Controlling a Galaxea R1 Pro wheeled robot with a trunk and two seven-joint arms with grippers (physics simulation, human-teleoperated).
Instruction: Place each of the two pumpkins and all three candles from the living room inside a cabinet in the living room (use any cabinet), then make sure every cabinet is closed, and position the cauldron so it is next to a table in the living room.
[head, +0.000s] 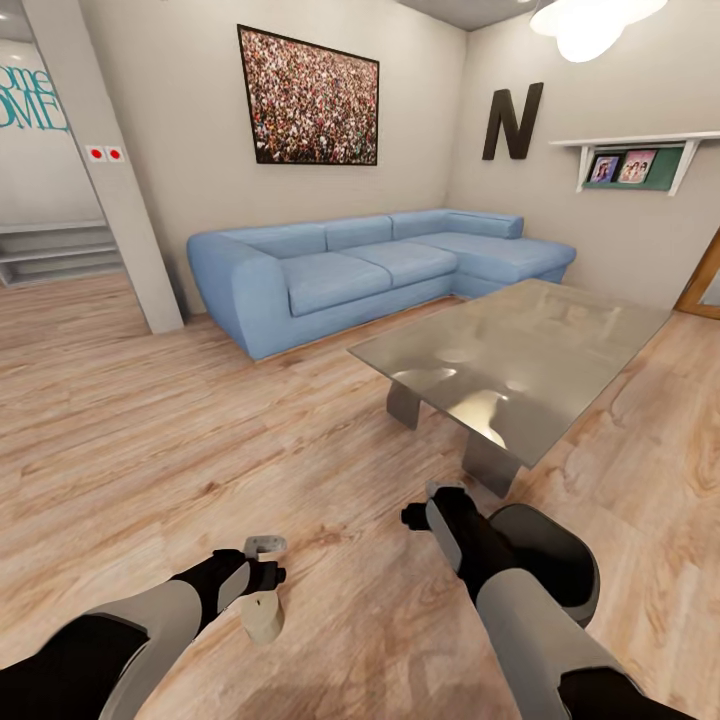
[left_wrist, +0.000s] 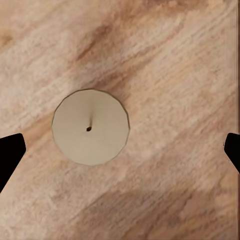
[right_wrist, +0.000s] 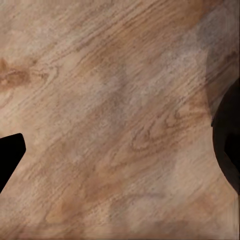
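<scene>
An off-white faceted candle (head: 263, 617) stands upright on the wood floor, close in front of me on the left. My left gripper (head: 263, 580) hangs directly above it, pointing down. From the left wrist view the candle (left_wrist: 90, 127) shows its round top and wick hole between the gripper's (left_wrist: 120, 152) widely spread fingertips (left_wrist: 10, 155), with a gap on both sides. My right gripper (head: 428, 514) is open over bare floor, near the table's leg. A black rounded pot-like shape (head: 550, 560), probably the cauldron, sits behind my right forearm. Pumpkins and cabinet are out of view.
A low glass-topped table (head: 520, 360) on metal legs stands ahead on the right. A long blue corner sofa (head: 370, 265) runs along the far wall. A slanted grey pillar (head: 110, 170) rises at the left, with steps behind it. Open wood floor (head: 150, 430) stretches left.
</scene>
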